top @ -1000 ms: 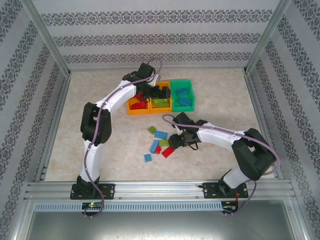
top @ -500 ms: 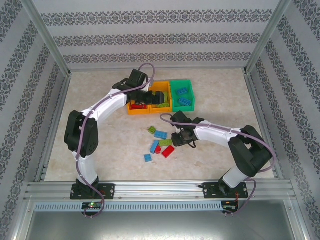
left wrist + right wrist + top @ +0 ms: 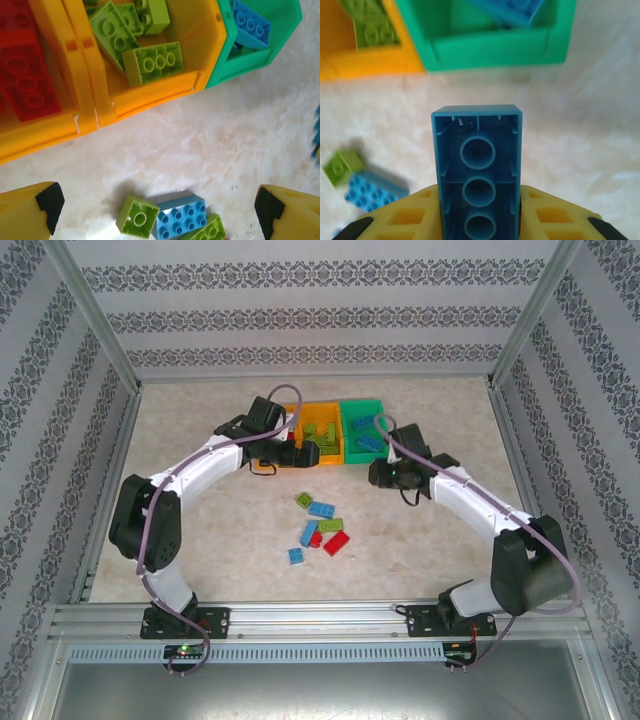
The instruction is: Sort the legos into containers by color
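Observation:
My right gripper [image 3: 385, 472] [image 3: 479, 215] is shut on a light blue lego [image 3: 477, 165], hollow underside toward the wrist camera, just in front of the green container [image 3: 362, 404] [image 3: 495, 50], which holds blue bricks [image 3: 251, 22]. My left gripper [image 3: 293, 454] [image 3: 157, 207] stands open above the table in front of the two orange containers: one [image 3: 45, 127] holds red bricks [image 3: 22, 75], the other [image 3: 150, 95] [image 3: 330, 455] lime ones [image 3: 152, 62]. Below its fingers [image 3: 50, 200] lie a lime brick [image 3: 138, 216] and a blue brick [image 3: 181, 216], untouched.
Loose legos lie mid-table: lime [image 3: 304, 500], blue [image 3: 321, 509], lime [image 3: 330, 525], blue [image 3: 309, 533], red, red [image 3: 336, 543], blue [image 3: 296, 556]. Metal frame posts and patterned walls ring the table [image 3: 450, 420]. Open floor lies left and right of the pile.
The right gripper shut on a blue lego at the pile and carried it up toward the green container. The left gripper drew back from over the orange containers toward the table, staying open.

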Available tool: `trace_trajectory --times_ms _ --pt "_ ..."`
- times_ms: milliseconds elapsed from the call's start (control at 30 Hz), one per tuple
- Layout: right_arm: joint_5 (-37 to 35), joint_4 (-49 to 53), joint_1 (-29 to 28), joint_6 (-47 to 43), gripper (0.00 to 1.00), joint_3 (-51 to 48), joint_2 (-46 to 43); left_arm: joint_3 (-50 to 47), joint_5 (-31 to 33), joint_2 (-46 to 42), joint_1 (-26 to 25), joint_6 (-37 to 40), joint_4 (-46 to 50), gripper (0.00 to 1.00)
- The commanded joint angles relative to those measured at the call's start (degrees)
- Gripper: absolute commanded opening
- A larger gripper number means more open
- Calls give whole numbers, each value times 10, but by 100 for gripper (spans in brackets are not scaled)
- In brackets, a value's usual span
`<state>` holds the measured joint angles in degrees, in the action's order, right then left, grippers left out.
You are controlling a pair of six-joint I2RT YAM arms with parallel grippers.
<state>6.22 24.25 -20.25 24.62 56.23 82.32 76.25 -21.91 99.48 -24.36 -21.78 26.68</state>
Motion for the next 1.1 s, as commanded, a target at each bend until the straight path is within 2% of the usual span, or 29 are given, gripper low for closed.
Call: trace_trajectory --times_ms 0,200,467,600,667,733,867,1067 --pt "49 -1 14 12 28 87 44 -30 8 -32 0 16 -31 100" --pt "50 36 40 17 29 204 153 -76 11 -55 -12 28 -33 100" --pt "117 29 68 56 33 299 266 -113 34 -74 -57 63 -19 100" --pt "115 49 70 58 47 335 298 -134 41 -85 -77 89 -16 99" --pt "105 58 71 58 55 346 307 -143 51 -87 -88 96 -13 100" --pt "96 61 72 62 71 351 311 -148 59 -87 -96 100 -5 100" --pt "104 51 67 61 74 341 295 -147 79 -81 -109 94 18 100" --pt "109 26 57 54 75 287 244 -149 75 -76 -142 75 26 100"
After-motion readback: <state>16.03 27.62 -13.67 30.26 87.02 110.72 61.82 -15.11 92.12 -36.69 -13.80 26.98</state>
